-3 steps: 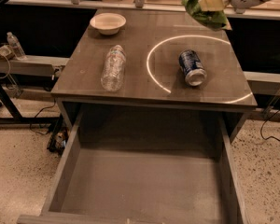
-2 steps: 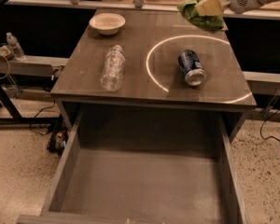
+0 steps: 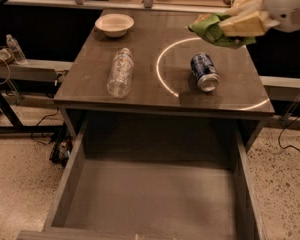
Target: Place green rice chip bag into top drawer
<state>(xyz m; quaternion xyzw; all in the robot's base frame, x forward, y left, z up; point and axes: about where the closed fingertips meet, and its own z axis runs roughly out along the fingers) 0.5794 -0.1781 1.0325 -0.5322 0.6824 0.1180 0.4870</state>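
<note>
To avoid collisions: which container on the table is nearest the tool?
The blue can, lying below the tool, which holds the green bag at top right; bottle and bowl are farther left.

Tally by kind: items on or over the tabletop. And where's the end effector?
bowl: 1
water bottle: 1, lying on its side
can: 1, lying on its side
chip bag: 1, held in the air over the table's far right corner by the end effector, shut on it
Total: 4

No legible text, gripper (image 3: 241,24) holding green rice chip bag (image 3: 209,30) upper right
</note>
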